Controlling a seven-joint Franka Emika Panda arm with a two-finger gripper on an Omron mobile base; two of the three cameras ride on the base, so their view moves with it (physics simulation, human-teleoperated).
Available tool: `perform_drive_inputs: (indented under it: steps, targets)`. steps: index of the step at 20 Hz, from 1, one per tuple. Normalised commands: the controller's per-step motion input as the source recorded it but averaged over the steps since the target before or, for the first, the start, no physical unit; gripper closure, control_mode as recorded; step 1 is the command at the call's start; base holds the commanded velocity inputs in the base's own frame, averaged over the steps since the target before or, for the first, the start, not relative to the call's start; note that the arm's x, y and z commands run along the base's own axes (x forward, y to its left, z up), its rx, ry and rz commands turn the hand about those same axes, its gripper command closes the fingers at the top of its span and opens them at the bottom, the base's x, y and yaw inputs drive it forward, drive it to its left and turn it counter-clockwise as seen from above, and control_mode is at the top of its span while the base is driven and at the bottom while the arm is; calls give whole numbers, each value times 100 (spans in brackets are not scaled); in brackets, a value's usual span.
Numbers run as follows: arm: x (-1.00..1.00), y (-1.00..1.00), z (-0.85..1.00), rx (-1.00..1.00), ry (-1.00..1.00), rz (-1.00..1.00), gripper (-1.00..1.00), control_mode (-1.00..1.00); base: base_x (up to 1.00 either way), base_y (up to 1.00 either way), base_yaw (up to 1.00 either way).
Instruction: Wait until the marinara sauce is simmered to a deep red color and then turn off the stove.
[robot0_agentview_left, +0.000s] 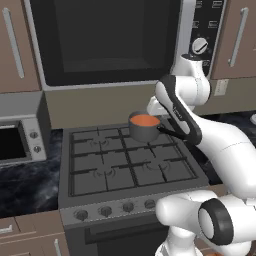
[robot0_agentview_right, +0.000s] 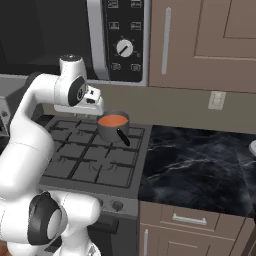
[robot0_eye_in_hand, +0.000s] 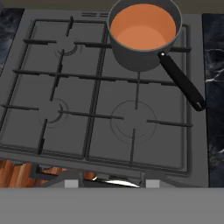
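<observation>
The marinara sauce (robot0_agentview_left: 145, 120) (robot0_agentview_right: 113, 120) (robot0_eye_in_hand: 142, 27) is a smooth orange-red disc inside a grey saucepan (robot0_eye_in_hand: 135, 59). The pan stands on the back right burner of the stove (robot0_agentview_left: 100, 165) (robot0_agentview_right: 75, 165) (robot0_eye_in_hand: 87, 96), its black handle (robot0_eye_in_hand: 181, 83) pointing to the front right. A row of round knobs (robot0_agentview_left: 105, 211) runs along the stove's front. My gripper (robot0_agentview_right: 98, 108) (robot0_agentview_left: 154, 106) hangs above the stove beside the pan, points down, is open and holds nothing.
A large microwave (robot0_agentview_left: 105, 40) with a dial hangs over the stove. To the left stands a silver toaster oven (robot0_agentview_left: 20, 135). Black marble counter (robot0_agentview_right: 200, 165) runs to the right, with brown cabinets above and below.
</observation>
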Motion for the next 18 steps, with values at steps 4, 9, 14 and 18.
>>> perform_drive_inputs:
  steps: [4, 9, 14, 18]
  targets:
    - [0, 0, 0, 0, 0, 0, -100, 100, 0, 0, 0]
    - [0, 0, 0, 0, 0, 0, -100, 100, 0, 0, 0]
    - [0, 0, 0, 0, 0, 0, -100, 100, -46, 18, 0]
    - [0, 0, 0, 0, 0, 0, -100, 100, -59, 50, 0]
